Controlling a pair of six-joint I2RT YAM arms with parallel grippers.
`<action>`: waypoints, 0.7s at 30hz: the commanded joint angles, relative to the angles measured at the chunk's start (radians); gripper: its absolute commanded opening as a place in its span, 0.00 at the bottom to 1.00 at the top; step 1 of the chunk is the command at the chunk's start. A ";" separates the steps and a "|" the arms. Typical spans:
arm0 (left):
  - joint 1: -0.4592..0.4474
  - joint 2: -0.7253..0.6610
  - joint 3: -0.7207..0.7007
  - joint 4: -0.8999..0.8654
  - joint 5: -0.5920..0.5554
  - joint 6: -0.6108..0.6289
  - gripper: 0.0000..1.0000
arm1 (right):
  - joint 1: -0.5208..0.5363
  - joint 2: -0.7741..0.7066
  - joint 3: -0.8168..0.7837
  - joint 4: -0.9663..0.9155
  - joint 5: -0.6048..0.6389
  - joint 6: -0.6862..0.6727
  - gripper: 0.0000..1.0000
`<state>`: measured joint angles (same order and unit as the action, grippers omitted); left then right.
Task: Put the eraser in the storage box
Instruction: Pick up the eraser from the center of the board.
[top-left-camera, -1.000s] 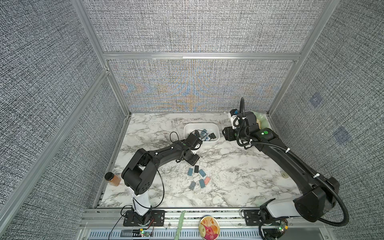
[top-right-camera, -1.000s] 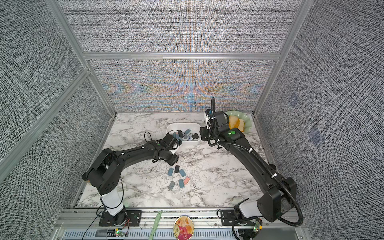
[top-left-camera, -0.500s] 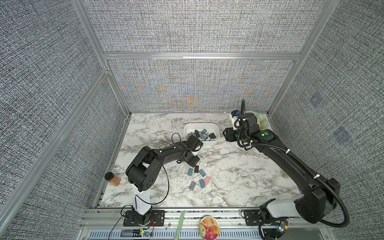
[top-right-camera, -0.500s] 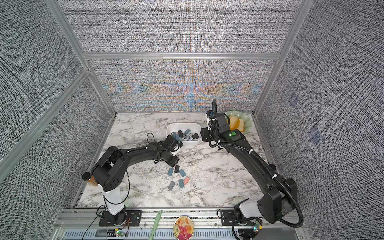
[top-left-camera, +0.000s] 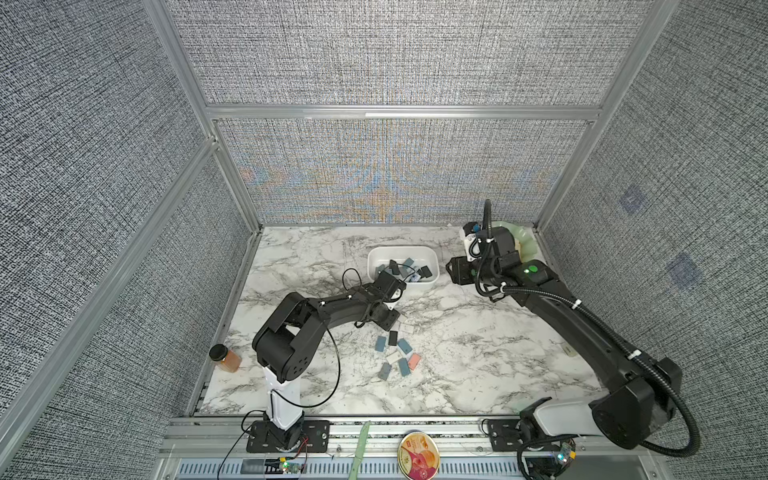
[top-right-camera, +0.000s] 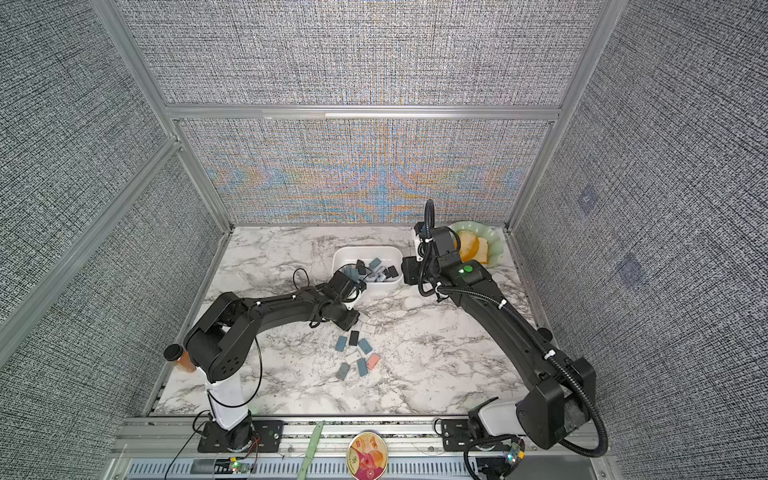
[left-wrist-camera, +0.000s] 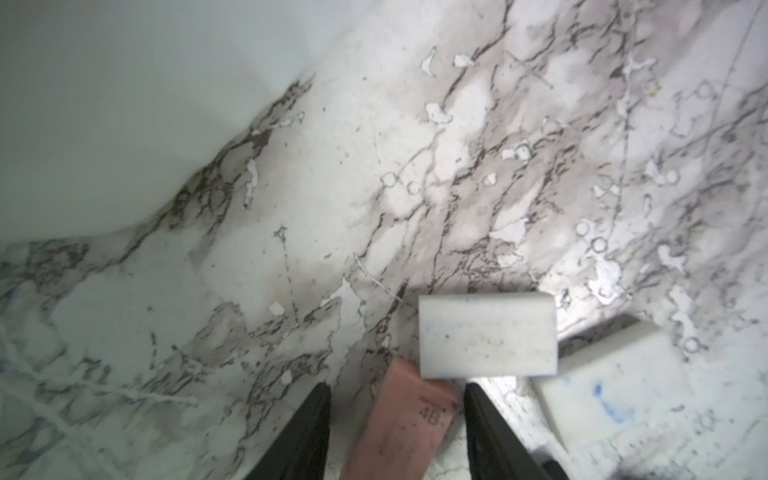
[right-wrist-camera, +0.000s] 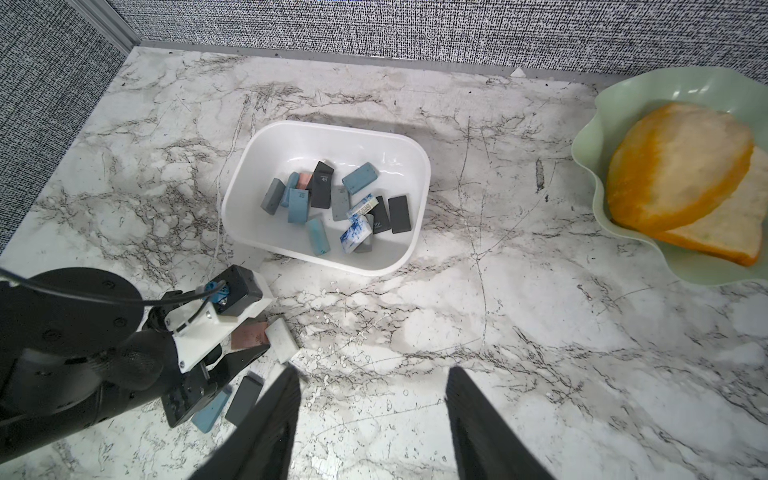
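The white storage box (top-left-camera: 401, 249) (top-right-camera: 365, 249) (right-wrist-camera: 332, 129) holds several erasers in blue, grey and black. Just in front of it my left gripper (left-wrist-camera: 395, 388) (top-left-camera: 395, 322) is low over the marble, open. Its jaws straddle a pink eraser (left-wrist-camera: 399, 428) (right-wrist-camera: 249, 334), with a gap on one side. A white eraser (left-wrist-camera: 486, 332) (right-wrist-camera: 282, 338) lies against the pink one's far end. My right gripper (right-wrist-camera: 374, 371) (top-left-camera: 455, 270) hovers open to the right of the box, with nothing between its fingers.
Several loose erasers (top-left-camera: 395, 353) (top-right-camera: 357, 357) lie on the table in front of the left gripper. A pale green dish (right-wrist-camera: 590, 137) (top-right-camera: 494, 245) with bread slices sits at the back right corner. An orange jar (top-left-camera: 226, 357) stands at the left edge.
My left gripper has come down close to the table, and its jaws have narrowed around the pink eraser. The right arm has barely moved.
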<state>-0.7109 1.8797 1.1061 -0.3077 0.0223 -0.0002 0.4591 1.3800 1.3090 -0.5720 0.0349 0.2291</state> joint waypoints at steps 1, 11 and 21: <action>-0.001 0.000 -0.015 -0.099 0.000 -0.017 0.51 | -0.001 0.001 -0.002 0.012 -0.004 0.008 0.59; -0.001 -0.013 -0.031 -0.148 -0.016 -0.015 0.48 | -0.002 -0.005 -0.014 0.016 -0.005 0.009 0.59; -0.001 -0.017 -0.035 -0.135 -0.018 -0.049 0.39 | -0.002 0.001 -0.018 0.023 -0.004 0.018 0.59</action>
<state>-0.7116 1.8568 1.0813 -0.3260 0.0063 -0.0280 0.4583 1.3804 1.2896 -0.5652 0.0341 0.2367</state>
